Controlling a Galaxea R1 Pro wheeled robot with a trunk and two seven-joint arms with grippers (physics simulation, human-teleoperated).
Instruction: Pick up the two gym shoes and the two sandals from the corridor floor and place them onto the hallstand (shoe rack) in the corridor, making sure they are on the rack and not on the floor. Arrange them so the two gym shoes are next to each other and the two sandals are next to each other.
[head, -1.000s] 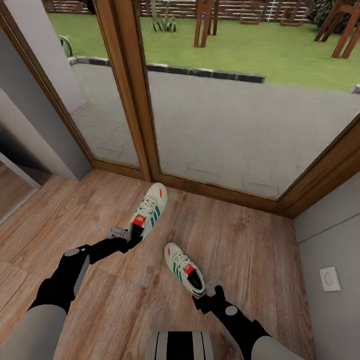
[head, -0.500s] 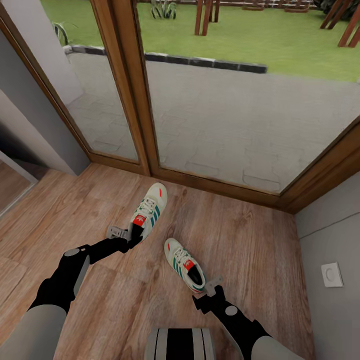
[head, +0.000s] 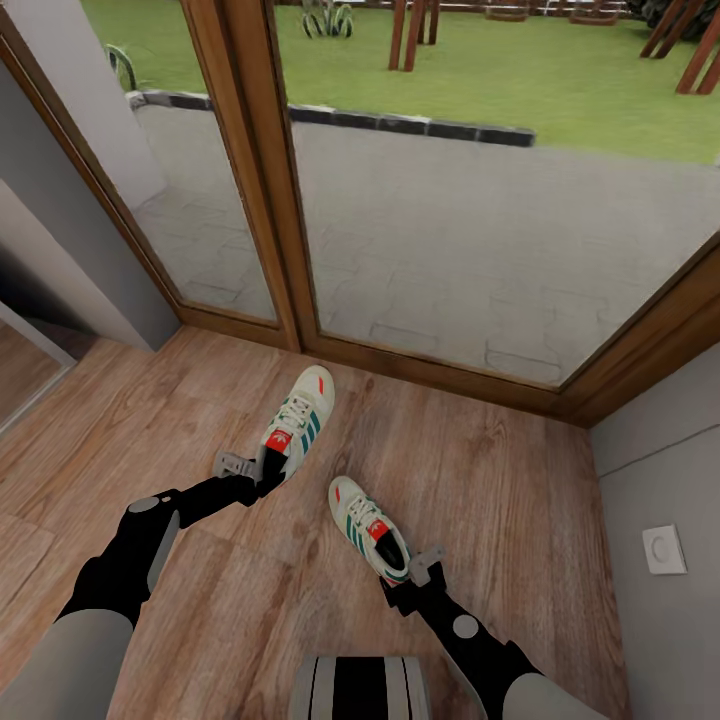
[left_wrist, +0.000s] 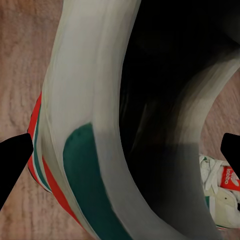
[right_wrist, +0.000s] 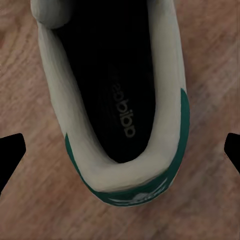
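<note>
Wooden floor (head: 480, 470) is seen before a glass door (head: 480, 220). Two sneakers lie there, apart. The far sneaker (head: 297, 424) is at the left gripper (head: 248, 468), the near sneaker (head: 370, 530) at the right gripper (head: 418, 575) (both grippers spread wide around the heels, nothing clamped).

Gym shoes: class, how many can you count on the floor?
2. One gym shoe lies at the left gripper; the other lies at the right gripper, nearer the robot. None seems hidden.
</note>
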